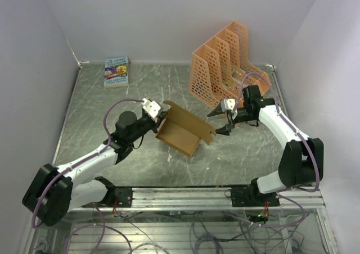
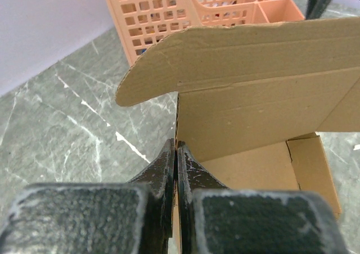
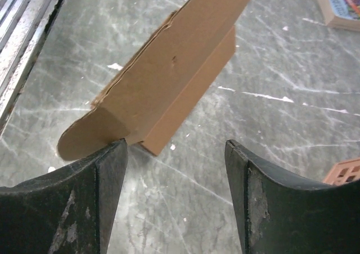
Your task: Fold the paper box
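The paper box [image 1: 181,133] is found at the middle of the desk [image 1: 95,113], between the two arms and in front of the orange rack [image 1: 225,63], well apart from the book [image 1: 116,71] at the far left. It is judged to be light and thin-walled: stiff across its panels, but easily bent along its creases and easily crushed at an edge. A grip is therefore best taken on a wall or flap edge close to a crease, not in the middle of a panel. The tray is open upward, with its long flap [image 2: 247,51] raised along the far side, toward the rack. Its long axis is set on a slant, from far-left to near-right in the top view. The left jaws are pressed together on a thin upright cardboard edge at the box's left end. The right jaws are spread wide and empty, just beside the rounded tab [image 3: 84,136] at the right end; whether that tab is touched cannot be told.
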You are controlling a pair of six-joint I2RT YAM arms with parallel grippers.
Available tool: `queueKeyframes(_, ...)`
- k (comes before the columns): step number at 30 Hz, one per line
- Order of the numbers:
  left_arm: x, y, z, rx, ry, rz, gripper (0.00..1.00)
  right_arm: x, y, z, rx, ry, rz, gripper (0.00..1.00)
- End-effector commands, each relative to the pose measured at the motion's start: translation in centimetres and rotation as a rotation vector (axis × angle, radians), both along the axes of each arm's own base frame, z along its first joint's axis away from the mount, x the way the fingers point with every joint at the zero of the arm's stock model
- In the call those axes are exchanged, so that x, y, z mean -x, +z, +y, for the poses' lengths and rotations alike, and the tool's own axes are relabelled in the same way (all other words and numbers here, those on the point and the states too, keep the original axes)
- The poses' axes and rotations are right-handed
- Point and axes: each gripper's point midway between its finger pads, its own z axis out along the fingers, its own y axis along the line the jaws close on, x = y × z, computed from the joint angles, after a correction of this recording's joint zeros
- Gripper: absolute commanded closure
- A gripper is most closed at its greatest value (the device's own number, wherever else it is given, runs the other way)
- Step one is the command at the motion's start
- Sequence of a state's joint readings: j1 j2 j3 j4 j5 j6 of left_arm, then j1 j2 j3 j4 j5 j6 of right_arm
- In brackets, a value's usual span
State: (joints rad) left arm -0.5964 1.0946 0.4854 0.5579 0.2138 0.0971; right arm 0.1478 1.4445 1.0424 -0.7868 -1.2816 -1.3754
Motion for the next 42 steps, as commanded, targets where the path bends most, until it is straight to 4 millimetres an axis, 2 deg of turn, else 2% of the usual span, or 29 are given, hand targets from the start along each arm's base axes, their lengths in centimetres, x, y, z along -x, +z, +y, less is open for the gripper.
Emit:
queueKeyframes(1,-1.9,3.0,0.7,0.049,0.086,-0.078,0.93,2.0,-1.4,-0.3,0.034,0.067,0.035,0.28)
queueKeyframes(4,-2.0,2.6,0.6,0.046,0.086,-0.071,0.93,2.3,-1.7,-0.2,0.028,0.064,0.056,0.23)
queueKeyframes(9,-2.0,2.1,0.3,0.054,0.077,-0.055,0.93,1.4,-2.8,0.7,0.05,0.001,0.068,0.22)
queueKeyframes(11,-2.1,2.0,0.3,0.059,0.08,-0.049,0.93,0.5,-2.5,1.2,0.041,-0.039,0.033,0.2)
queueKeyframes(15,-2.2,1.6,0.2,0.074,0.087,-0.025,0.93,0.3,-2.8,2.0,0.039,-0.079,0.061,0.2)
queueKeyframes(21,-1.9,1.4,0.2,0.098,0.083,-0.011,0.93,0.1,-3.1,2.3,0.03,-0.095,0.1,0.33)
queueKeyframes(26,-1.8,1.3,0.5,0.103,0.097,0.001,0.93,0.8,-3.7,2.5,0.043,-0.068,0.087,0.43)
queueKeyframes(36,-2.7,0.2,0.8,0.121,0.169,0.067,0.93,1.5,-4.6,2.9,0.084,-0.047,0.037,0.44)
queueKeyframes(42,-2.9,-0.6,0.6,0.102,0.219,0.106,0.92,1.8,-4.8,3.3,0.098,-0.042,0.028,0.49)
